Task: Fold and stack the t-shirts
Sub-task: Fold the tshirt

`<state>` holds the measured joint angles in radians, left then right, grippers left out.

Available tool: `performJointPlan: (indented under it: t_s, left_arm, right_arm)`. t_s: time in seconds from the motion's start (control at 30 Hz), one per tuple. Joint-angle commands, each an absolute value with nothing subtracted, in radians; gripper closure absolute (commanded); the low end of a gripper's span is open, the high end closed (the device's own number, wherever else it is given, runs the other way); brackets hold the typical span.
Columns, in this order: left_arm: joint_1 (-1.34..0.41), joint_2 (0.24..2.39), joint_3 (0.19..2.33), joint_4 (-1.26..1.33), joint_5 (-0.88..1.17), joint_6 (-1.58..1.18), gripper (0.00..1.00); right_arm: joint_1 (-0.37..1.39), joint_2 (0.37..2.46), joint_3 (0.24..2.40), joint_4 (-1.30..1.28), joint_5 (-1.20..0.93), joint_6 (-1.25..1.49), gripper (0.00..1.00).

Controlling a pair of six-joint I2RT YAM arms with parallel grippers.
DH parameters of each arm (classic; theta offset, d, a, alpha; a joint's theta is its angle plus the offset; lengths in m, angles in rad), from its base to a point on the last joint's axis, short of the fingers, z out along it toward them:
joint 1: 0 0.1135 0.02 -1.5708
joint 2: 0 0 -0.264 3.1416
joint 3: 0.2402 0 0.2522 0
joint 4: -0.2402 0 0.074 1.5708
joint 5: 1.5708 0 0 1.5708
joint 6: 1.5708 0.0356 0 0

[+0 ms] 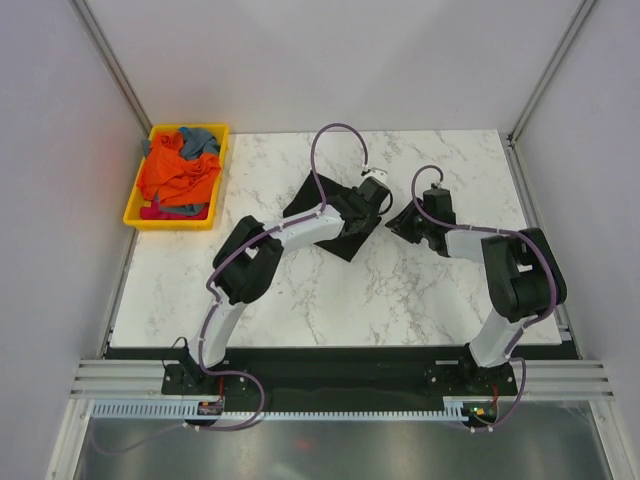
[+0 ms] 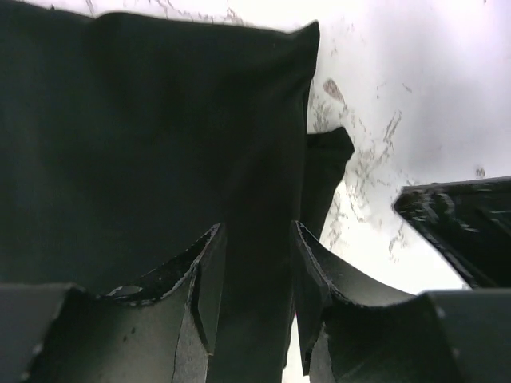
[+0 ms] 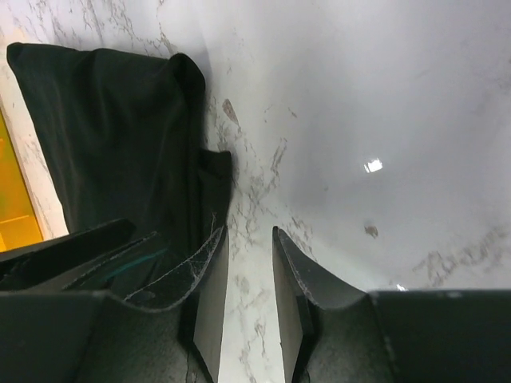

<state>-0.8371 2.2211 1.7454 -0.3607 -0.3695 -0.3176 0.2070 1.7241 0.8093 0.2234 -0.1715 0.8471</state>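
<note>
A black t-shirt (image 1: 315, 195), folded, lies on the marble table just left of centre. My left gripper (image 1: 372, 205) is low over its right edge. In the left wrist view the jaws (image 2: 257, 227) stand apart, with a fold of the black shirt (image 2: 144, 136) running between and beneath them. My right gripper (image 1: 402, 222) is beside the shirt's right corner, open and empty. Its wrist view (image 3: 249, 230) shows bare marble between the fingers and the black shirt (image 3: 120, 136) to the left. Orange (image 1: 178, 172) and grey-blue (image 1: 198, 138) shirts lie heaped in the tray.
The yellow tray (image 1: 135, 215) stands at the table's far left corner; its edge shows in the right wrist view (image 3: 14, 191). The two grippers are close together, and each shows in the other's wrist view (image 2: 459, 223) (image 3: 64, 251). White walls enclose the table.
</note>
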Motion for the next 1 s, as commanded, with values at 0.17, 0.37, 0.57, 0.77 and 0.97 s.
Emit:
performJointPlan:
  t_s: [0.17, 0.37, 0.57, 0.77, 0.97]
  left_arm:
    - [-0.848, 2.238, 1.761, -0.272, -0.408, -0.247, 0.54]
    - [-0.862, 2.226, 1.713, -0.216, -0.382, -0.216, 0.53]
    - [-0.862, 2.246, 1.712, -0.216, -0.384, -0.224, 0.53]
    - [-0.862, 2.266, 1.709, -0.216, -0.379, -0.224, 0.54]
    - [-0.862, 2.286, 1.712, -0.216, -0.385, -0.221, 0.54]
  right_arm:
    - [0.204, 1.847, 0.858, 0.429, -0.252, 0.899, 0.63]
    - [0.204, 1.899, 0.844, 0.506, -0.285, 0.910, 0.63]
    - [0.204, 1.917, 0.842, 0.508, -0.284, 0.911, 0.63]
    - [0.204, 1.924, 0.848, 0.500, -0.275, 0.907, 0.64]
    - [0.203, 1.924, 0.851, 0.492, -0.271, 0.907, 0.65]
